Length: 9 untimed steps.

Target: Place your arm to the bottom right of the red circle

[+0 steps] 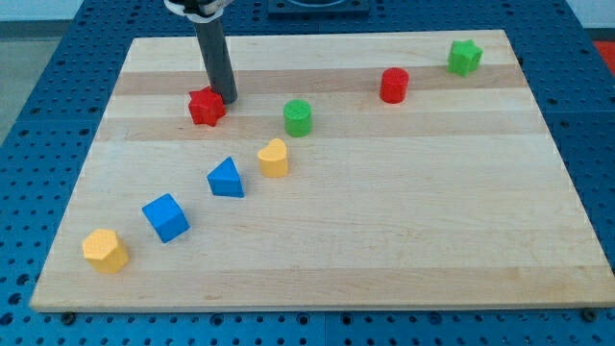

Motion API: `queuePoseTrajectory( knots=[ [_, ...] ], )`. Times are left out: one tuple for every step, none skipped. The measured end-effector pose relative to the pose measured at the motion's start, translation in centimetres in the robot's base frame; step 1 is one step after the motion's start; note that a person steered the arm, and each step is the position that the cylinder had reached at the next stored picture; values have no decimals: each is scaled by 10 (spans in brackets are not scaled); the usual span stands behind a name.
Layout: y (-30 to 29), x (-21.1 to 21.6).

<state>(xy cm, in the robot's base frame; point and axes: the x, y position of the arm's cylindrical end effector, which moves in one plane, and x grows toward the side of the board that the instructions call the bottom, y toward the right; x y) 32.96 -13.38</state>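
Observation:
The red circle (pixel 394 85) is a short red cylinder standing on the wooden board (pixel 384 231) at the view's upper right. My tip (pixel 228 98) is far to its left, on the board's upper left part, touching the upper right side of a red star block (pixel 206 107). The rod rises from the tip toward the view's top edge. The tip is a little lower in the view than the red circle.
A green star (pixel 465 57) sits at the top right. A green cylinder (pixel 298 117) lies between my tip and the red circle. A yellow heart-like block (pixel 274 158), blue triangle (pixel 227 179), blue cube (pixel 165 217) and yellow block (pixel 105 251) run diagonally toward the bottom left.

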Motion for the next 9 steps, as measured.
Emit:
queuePoseTrajectory(
  knots=[
    [12,0],
    [110,3],
    [177,3],
    [177,3],
    [201,-43],
    [207,-58],
    [251,-70],
    [281,-69],
    [285,-45]
  ],
)
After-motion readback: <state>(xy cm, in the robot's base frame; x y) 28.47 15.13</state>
